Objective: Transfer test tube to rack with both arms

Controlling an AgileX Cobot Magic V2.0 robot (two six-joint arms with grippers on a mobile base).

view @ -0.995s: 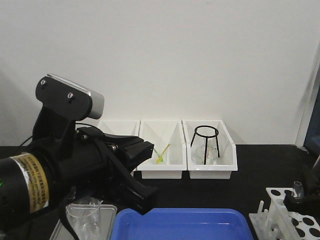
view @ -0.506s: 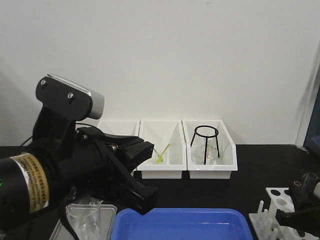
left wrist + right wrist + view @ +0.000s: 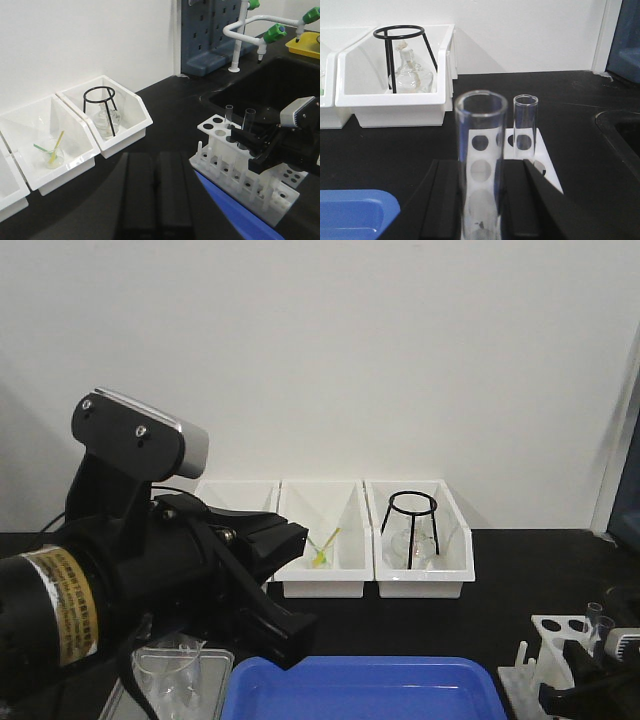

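A bulky black left arm (image 3: 120,580) with a yellow label (image 3: 68,615) fills the near left. Three white bins (image 3: 322,588) line the far worktop (image 3: 500,605). A blue tray (image 3: 360,685) sits near centre, with a white rack (image 3: 555,628) and a test tube (image 3: 597,616) near right.

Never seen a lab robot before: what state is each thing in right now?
Held tube: upright, clamped over the rack.
Second tube: standing in a rack hole.
Right fingers: shut on the first tube.
Left fingers: together, empty.
Flask: upright in its bin.
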